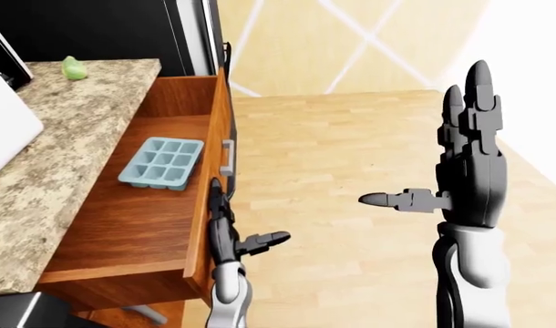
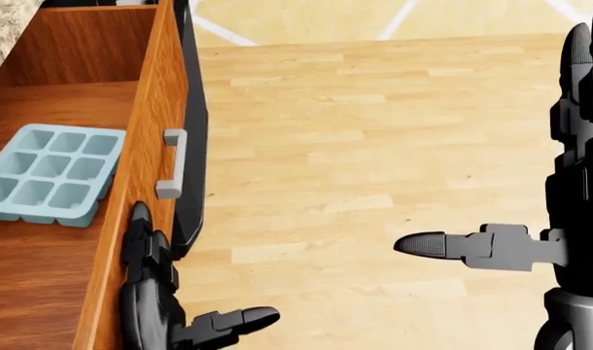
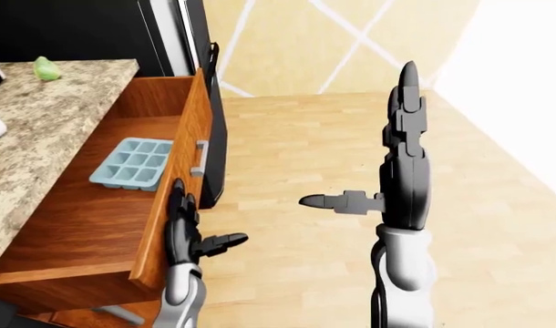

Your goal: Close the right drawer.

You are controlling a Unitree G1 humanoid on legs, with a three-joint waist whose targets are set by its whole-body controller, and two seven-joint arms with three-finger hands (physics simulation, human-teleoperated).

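Against the wooden front of the right drawer (image 1: 150, 225), which juts well out from under the granite counter (image 1: 50, 157) with an ice tray (image 1: 161, 162) inside, the left hand (image 1: 225, 236) stands upright, fingers together and pointing up. Push squarely, just below the handle (image 1: 228, 157), so it slides straight. Out over the floor, the right hand (image 1: 465, 171) hangs open, holding nothing. No writing is legible.
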